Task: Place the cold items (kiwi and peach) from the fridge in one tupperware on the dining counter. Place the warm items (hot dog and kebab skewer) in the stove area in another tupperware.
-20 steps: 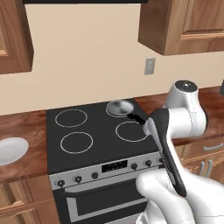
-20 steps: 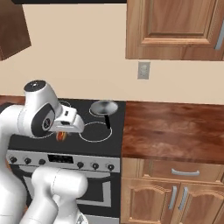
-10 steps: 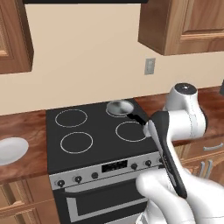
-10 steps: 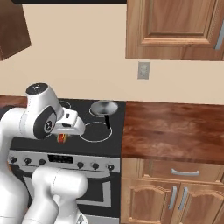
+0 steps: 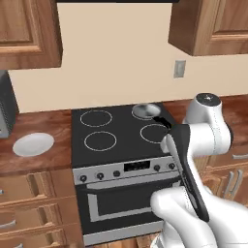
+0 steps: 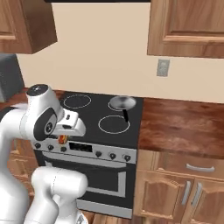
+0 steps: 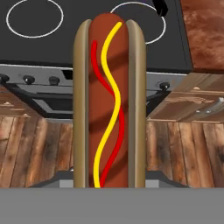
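Note:
A hot dog [image 7: 109, 100] in a tan bun, with a yellow and a red wavy sauce line, stands upright close before the hand camera. My gripper [image 7: 109, 181] is shut on its lower end, and the grey fingertips show a little on either side of the bun. In the right base view the hot dog [image 6: 62, 139] shows as a small red-orange bit under the hand, in front of the stove's control panel. The black glass cooktop [image 5: 121, 133] of the stove area [image 6: 94, 113] lies beyond, with ring burners [image 7: 35, 17].
A grey pan [image 5: 147, 111] with a dark handle sits on the back right burner [image 6: 122, 103]. A white dish [image 5: 33, 144] rests on the left wood counter. Wood countertop [image 6: 183, 127] runs right of the stove. Wall cabinets [image 5: 213, 24] hang above, and wood floor [image 7: 183, 153] lies below.
The whole scene has shifted rightward in both base views, so the base has moved. The hot dog stays in the gripper, held the same way.

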Robot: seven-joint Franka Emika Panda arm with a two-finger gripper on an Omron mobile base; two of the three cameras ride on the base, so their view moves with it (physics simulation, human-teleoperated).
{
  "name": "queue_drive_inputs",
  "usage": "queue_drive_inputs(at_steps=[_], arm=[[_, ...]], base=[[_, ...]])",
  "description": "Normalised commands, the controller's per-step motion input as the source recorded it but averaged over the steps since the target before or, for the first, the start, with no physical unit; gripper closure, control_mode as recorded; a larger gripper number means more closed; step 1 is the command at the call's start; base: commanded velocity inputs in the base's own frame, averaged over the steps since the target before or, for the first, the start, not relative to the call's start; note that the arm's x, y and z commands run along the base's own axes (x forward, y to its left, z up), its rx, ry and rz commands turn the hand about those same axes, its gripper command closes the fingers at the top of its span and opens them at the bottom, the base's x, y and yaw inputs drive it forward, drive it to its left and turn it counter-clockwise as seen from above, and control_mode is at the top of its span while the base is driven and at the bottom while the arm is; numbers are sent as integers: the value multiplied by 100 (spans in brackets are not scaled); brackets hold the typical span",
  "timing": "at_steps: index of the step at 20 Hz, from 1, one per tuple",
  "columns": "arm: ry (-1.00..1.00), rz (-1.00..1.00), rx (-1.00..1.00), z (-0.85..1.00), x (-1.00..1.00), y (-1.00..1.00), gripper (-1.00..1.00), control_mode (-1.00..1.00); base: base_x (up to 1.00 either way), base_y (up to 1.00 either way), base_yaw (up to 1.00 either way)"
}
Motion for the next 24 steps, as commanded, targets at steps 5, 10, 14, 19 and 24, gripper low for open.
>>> queue_drive_inputs(at_steps=[5, 10, 14, 19, 24], arm=[[0, 0, 0, 0, 0, 0, 100, 100], [0, 0, 0, 0, 0, 0, 100, 100], [0, 0, 0, 0, 0, 0, 100, 100], [0, 0, 0, 0, 0, 0, 100, 100], [0, 0, 0, 0, 0, 0, 100, 100]], base=[[-81, 57, 67], [-27, 35, 96], [-3, 25, 100], [-19, 46, 97], [-26, 85, 92]])
